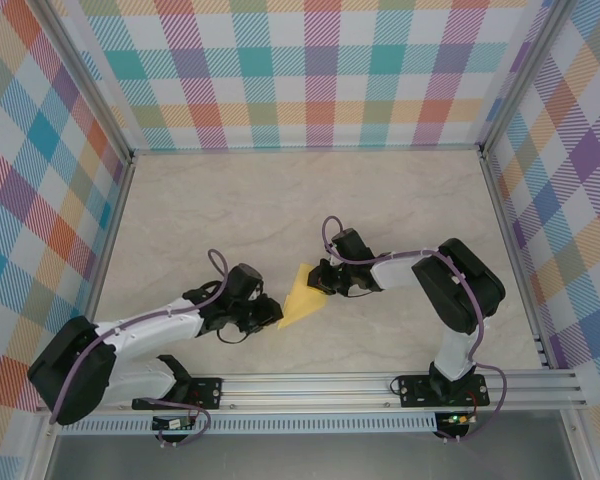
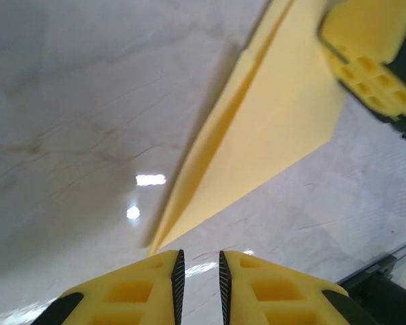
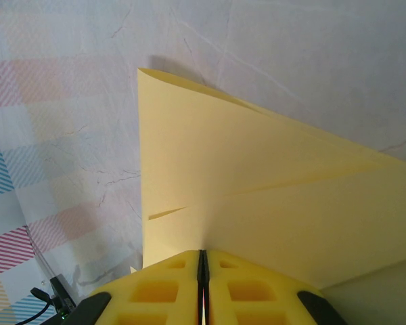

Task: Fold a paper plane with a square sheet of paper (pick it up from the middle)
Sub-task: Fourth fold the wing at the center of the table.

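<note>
Right gripper [image 3: 201,263] is pinching the partly folded paper [image 3: 257,183]; left gripper [image 2: 199,269], slightly parted, is holding nothing; plane unfinished.

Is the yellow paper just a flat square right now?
No, the paper is folded into a pointed shape with overlapping flaps, and the right hand pinches its edge.

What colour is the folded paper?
Plain yellow paper, no print; best seen in the right wrist view, pinched by the right gripper.
</note>
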`<state>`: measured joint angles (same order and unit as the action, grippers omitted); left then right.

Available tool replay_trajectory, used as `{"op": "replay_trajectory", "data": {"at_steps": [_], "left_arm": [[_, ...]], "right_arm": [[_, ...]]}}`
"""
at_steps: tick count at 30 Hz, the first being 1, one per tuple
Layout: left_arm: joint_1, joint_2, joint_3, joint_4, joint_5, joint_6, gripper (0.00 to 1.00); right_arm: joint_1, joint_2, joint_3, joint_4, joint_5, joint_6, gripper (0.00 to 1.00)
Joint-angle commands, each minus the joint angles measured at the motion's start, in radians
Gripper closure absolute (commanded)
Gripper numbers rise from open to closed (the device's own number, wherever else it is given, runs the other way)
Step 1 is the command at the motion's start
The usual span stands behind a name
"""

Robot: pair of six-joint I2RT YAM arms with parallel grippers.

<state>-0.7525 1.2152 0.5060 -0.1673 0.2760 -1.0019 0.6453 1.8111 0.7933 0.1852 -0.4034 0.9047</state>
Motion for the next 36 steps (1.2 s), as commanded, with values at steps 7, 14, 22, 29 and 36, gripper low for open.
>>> {"op": "replay_trajectory", "data": {"at_steps": [7,14,22,29,36], "left_arm": [[-0.005,0.243,0.121,0.197,0.022,0.012,0.8],[-0.007,0.347,0.084,0.163,0.01,-0.002,0.88],[-0.007,0.313,0.034,0.113,-0.03,0.022,0.89],[-0.007,0.303,0.039,0.104,-0.046,0.02,0.9],[-0.006,0.304,0.04,0.087,-0.058,0.023,0.9]], "right_arm": [[-0.001,0.022,0.017,-0.109,0.041,0.0,0.88],[-0.001,-0.021,0.034,-0.115,0.024,-0.001,0.87],[0.039,-0.084,0.034,-0.085,0.001,0.012,0.87],[0.082,-0.02,0.01,-0.003,0.015,0.073,0.87],[0.075,0.028,-0.001,-0.04,0.09,0.051,0.89]]}}
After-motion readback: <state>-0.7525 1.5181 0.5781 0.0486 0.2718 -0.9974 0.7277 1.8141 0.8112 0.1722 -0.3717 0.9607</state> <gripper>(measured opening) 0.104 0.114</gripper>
